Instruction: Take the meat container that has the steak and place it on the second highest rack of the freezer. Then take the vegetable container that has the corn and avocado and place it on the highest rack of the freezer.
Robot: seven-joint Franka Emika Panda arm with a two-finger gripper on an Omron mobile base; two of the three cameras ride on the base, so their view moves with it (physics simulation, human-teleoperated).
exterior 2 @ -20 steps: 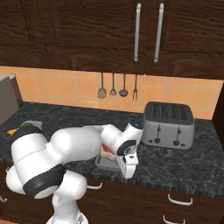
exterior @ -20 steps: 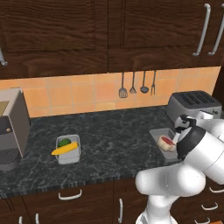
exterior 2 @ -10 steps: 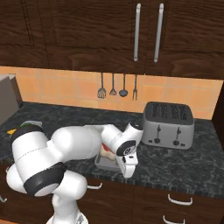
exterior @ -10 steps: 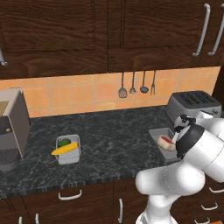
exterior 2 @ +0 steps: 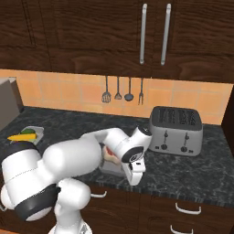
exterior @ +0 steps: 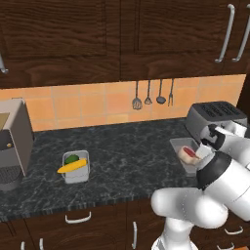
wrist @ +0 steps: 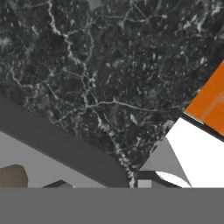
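While the white arm bends low over the right part of the dark speckled stone counter [exterior: 127, 161], its hand sits at the right edge of the meat container [exterior: 184, 155], a shallow grey rectangular tub that lies just in front of the silver four-slot toaster [exterior: 215, 118]. That toaster stands close behind and to the right of the tub, and the arm's own elbow and wrist cover part of the tub in both base views, so the gripper [exterior 2: 133, 172] is seen only as a white block pointing down at the counter's front edge; whether its jaws pinch the tub's rim or merely stand narrow beside it I cannot tell. The steak [exterior: 187, 154] lies inside the tub, a pale oval slab with a red patch, its long axis running roughly across the tub, from left to right. Well apart to the left, the vegetable container [exterior: 76, 167] holds the corn [exterior: 72, 166], a slim yellow-orange cob lying crosswise, with the round dark-green avocado [exterior: 72, 158] touching it behind. A grey boxy appliance [exterior: 13, 141] stands at the far left. Four utensils [exterior: 153, 93] hang on the orange tiled backsplash [exterior: 73, 106], below dark wooden cabinets [exterior: 122, 34] with metal handles. From the hand camera, the grey tub wall [wrist: 57, 153] meets the marbled counter.
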